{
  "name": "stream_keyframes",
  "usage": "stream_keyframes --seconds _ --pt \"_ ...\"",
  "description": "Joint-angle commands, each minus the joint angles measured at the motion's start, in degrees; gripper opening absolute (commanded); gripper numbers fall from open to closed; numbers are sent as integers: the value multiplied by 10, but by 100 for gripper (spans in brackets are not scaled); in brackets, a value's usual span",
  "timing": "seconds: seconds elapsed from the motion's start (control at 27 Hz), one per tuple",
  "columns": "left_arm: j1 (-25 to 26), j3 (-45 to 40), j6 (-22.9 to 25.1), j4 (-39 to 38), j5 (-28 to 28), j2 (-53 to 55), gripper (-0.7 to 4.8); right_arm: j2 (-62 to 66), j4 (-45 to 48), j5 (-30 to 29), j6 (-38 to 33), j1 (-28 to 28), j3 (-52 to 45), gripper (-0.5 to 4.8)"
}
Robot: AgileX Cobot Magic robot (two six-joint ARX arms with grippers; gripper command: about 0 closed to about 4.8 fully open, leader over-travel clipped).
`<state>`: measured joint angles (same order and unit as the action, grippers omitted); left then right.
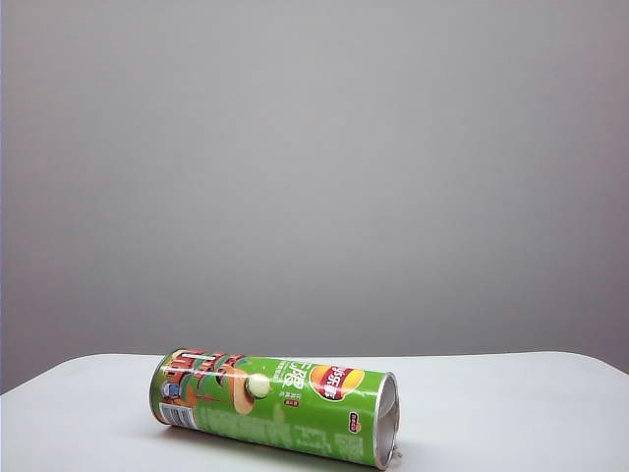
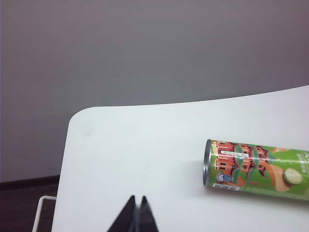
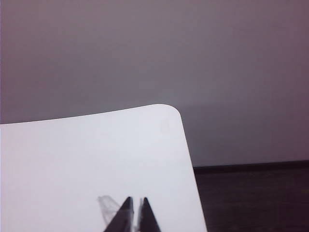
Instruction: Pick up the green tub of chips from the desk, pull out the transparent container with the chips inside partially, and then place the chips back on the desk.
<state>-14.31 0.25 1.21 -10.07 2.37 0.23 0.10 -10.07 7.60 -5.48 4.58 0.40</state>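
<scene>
Nearest to the exterior camera lies one green tub of chips [image 1: 275,405], on its side in the lower middle of the frame, resting on the desk [image 1: 511,413]. Its open, silver-rimmed end points to the lower right and sits close to the bottom edge of the picture, and its other end, with the barcode, points to the left. The Lay's logo [image 1: 337,382] faces up toward the camera. Inside the open end I cannot tell any tray or chips. There is one can, one desk, and two grippers (neither gripper shows in the exterior view). In the left wrist view the left gripper [image 2: 136,212] is at the bottom middle of the frame, its two dark fingers pressed together and grasping nothing; the tub [image 2: 258,169] lies well apart from it at the right side of the frame, partly cut by the picture edge. In the right wrist view the right gripper [image 3: 134,212] is also at the bottom middle, fingers nearly shut on a thin, clear scrap of plastic, above the bare white desk near its rounded corner [image 3: 169,113]. A plain grey wall [image 1: 314,147] fills the background. Nothing stands between the grippers and the can.
</scene>
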Motion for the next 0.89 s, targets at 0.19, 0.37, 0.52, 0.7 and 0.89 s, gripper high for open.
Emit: stream_keyframes --seconds 0.19,0.37,0.52,0.7,0.89 --pt "0 1 -2 -5 4 0 -6 0 9 4 1 0 -3 21" --pt "0 1 -2 -5 4 0 -6 0 9 4 1 0 -3 21" --pt "0 2 -2 27 -19 0 68 0 9 -1 -2 0 -3 21" --pt "0 43 -21 75 -23 9 84 0 72 -8 -23 0 -3 21" --pt "0 106 -36 74 -20 71 83 0 166 -8 -36 0 -3 -8"
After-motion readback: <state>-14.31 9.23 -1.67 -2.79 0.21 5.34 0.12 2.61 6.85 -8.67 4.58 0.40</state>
